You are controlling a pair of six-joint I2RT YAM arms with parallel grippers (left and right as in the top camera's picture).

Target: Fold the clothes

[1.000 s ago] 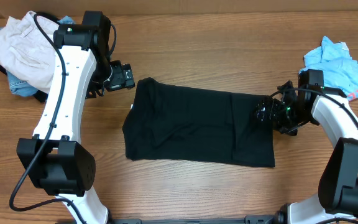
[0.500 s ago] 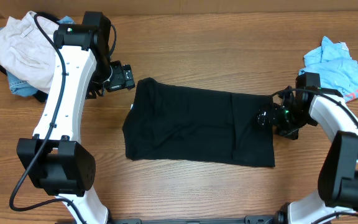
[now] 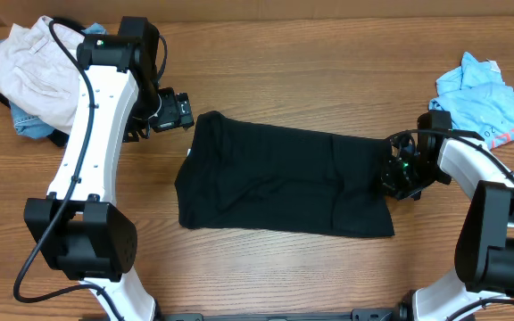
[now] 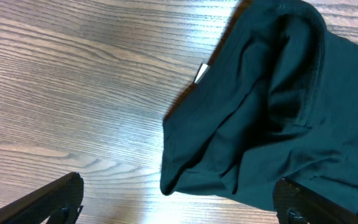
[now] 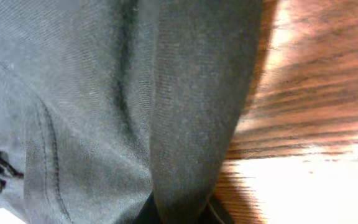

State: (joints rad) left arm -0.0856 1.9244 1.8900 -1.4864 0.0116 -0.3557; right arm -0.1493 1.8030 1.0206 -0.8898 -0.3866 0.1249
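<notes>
Black T-shirt [image 3: 284, 183] lies long axis left–right, neck leftward — right gripper [image 3: 393, 178] pinches its edge, left gripper [image 3: 184, 111] agape.

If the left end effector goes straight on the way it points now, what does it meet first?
Probably the near edge of the black T-shirt, by its white label; depth is unclear, so the table could come first.

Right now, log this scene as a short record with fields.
garment: black T-shirt lying in a rough rectangle on the wooden table
left gripper: open, by the shirt's far-left corner
right gripper: shut on a fold at the shirt's right edge
other clothes: cream trousers far left; light blue tee far right
</notes>
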